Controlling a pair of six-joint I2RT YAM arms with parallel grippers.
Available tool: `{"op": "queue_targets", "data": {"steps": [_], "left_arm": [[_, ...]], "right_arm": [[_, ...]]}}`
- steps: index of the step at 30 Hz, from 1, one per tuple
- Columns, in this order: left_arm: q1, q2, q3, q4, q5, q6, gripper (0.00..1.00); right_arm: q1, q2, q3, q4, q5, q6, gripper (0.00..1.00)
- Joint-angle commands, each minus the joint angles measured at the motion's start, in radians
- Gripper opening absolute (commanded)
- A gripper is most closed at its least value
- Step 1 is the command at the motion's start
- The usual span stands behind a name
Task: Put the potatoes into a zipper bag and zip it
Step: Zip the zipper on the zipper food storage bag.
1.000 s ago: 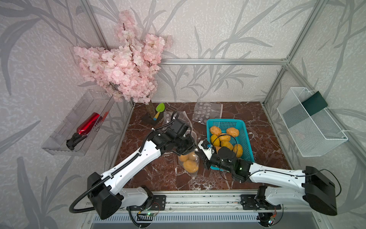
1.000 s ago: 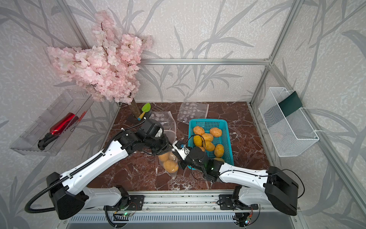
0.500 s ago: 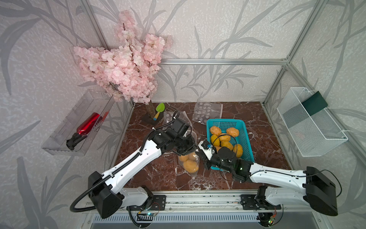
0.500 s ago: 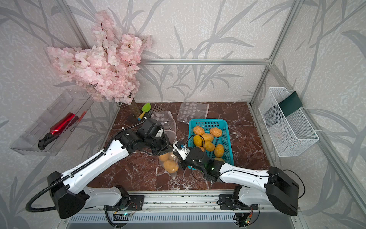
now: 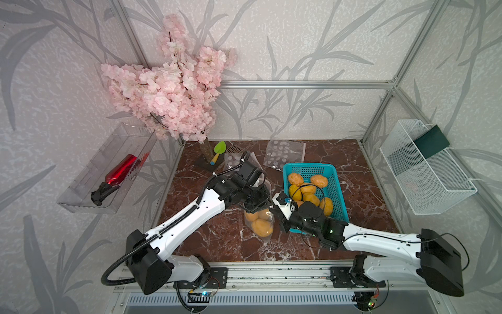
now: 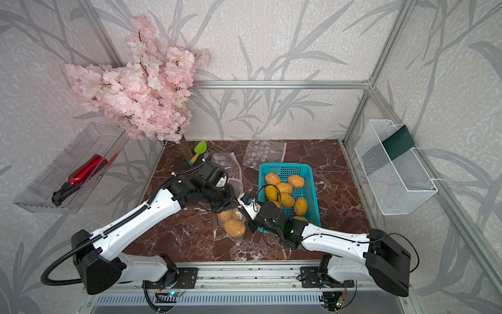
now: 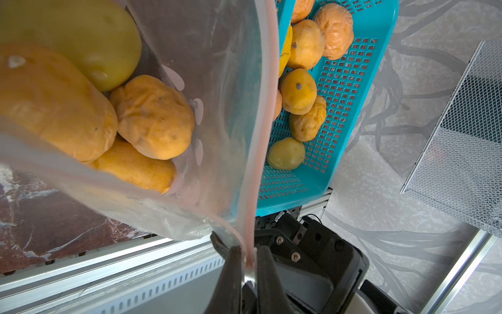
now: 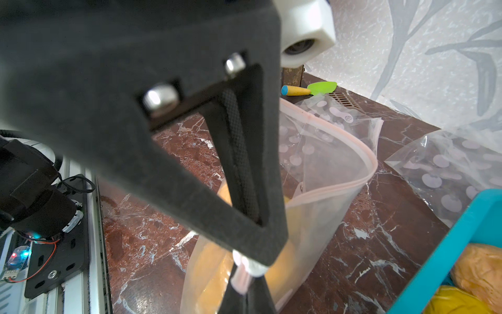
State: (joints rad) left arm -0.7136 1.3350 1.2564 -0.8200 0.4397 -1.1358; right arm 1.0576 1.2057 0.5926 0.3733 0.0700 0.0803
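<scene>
left pincer is clamped on the pink rim of the zipper bag. right pincer pinches the same rim just beside it. some potatoes sit in the bag on the counter, others in the teal basket just right of it.

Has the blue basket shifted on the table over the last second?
No. The blue basket sits where it was. Its far left corner still lies just short of the flat spotted bag, and its sides cross the same marble veins.

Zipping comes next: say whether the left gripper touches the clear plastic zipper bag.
Touching. The left wrist view shows the left gripper pinching the zipper bag.
</scene>
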Motion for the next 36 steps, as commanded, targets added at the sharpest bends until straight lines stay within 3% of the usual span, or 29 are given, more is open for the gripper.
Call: {"op": "queue_targets", "data": {"steps": [1, 8, 12, 30, 36], "left_arm": [[-0.005, -0.007, 0.022, -0.054, -0.002, 0.012, 0.10], [-0.001, -0.010, 0.027, -0.068, -0.017, 0.014, 0.00], [0.017, 0.005, 0.060, -0.093, -0.033, 0.026, 0.00], [0.245, 0.059, 0.156, -0.229, -0.041, 0.197, 0.00], [0.321, 0.071, 0.182, -0.248, -0.098, 0.233, 0.00]], "right_arm": [[0.005, -0.032, 0.028, 0.027, 0.015, -0.001, 0.00], [0.004, -0.050, 0.024, 0.025, -0.005, 0.001, 0.00], [0.005, -0.055, 0.015, 0.046, -0.035, 0.005, 0.00], [0.015, -0.077, -0.009, 0.097, -0.090, 0.005, 0.00], [0.017, -0.093, -0.016, 0.092, -0.068, 0.003, 0.00]]}}
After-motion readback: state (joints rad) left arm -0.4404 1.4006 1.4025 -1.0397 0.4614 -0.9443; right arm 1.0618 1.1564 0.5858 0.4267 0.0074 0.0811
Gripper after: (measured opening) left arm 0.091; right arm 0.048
